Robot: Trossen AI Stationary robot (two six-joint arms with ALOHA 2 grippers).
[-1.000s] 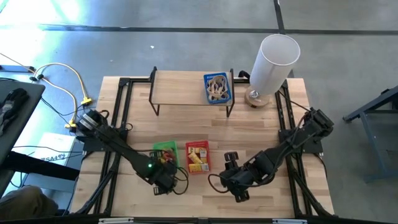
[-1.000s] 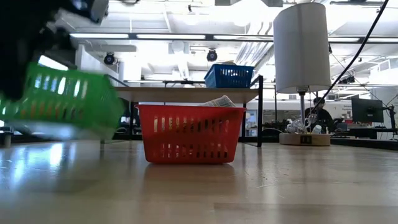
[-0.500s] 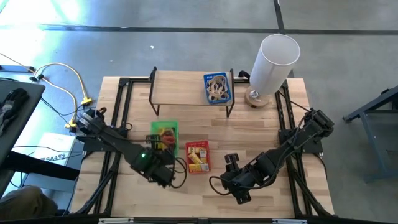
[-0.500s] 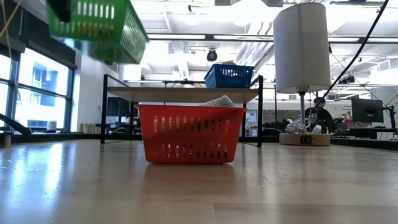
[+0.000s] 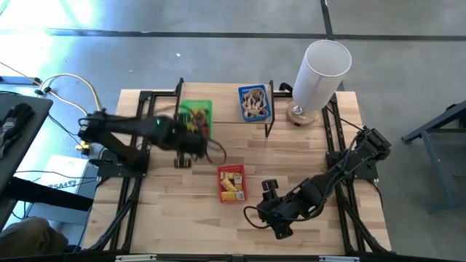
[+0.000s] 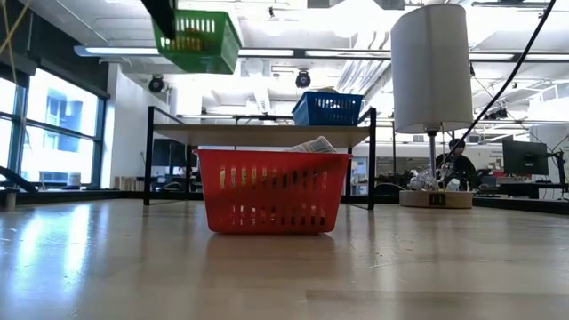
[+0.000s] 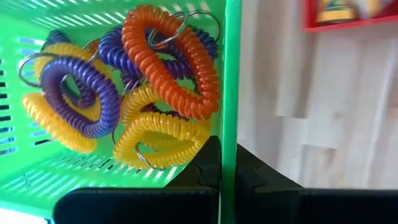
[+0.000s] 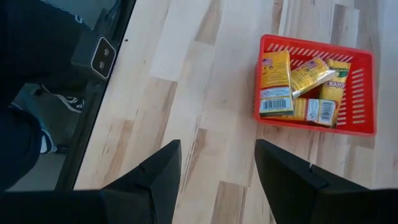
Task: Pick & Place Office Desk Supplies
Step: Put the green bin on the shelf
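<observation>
My left gripper [image 5: 195, 138] is shut on a green basket [image 5: 195, 116] and holds it in the air over the left part of the black-framed shelf [image 5: 218, 98]. The basket holds orange [image 7: 168, 59], purple [image 7: 81, 93] and yellow coil rings [image 7: 158, 140]. A blue basket [image 5: 254, 102] of tan rubber bands stands on the shelf. A red basket [image 5: 231, 182] of yellow packets [image 8: 277, 84] stands on the table. My right gripper [image 8: 217, 180] hangs open above the table near the front edge, right of the red basket. My left gripper pinches one wall of the green basket at its top rim [image 7: 229, 155], one finger inside the basket and one outside. The fingers slant down from above. The basket is lifted clear, higher than the shelf top, with its open side up [image 6: 196, 40].
A tall white cylinder [image 5: 320, 69] on a round base stands at the shelf's right end. Black frame rails [image 5: 142, 167] run along the table's left and right sides. Bare wood lies in front of and left of the red basket.
My left gripper has risen and swung from the table's near left toward the far edge. It has carried the green basket from low over the table up over the shelf's left part. The basket has turned and come nearer level on the way.
</observation>
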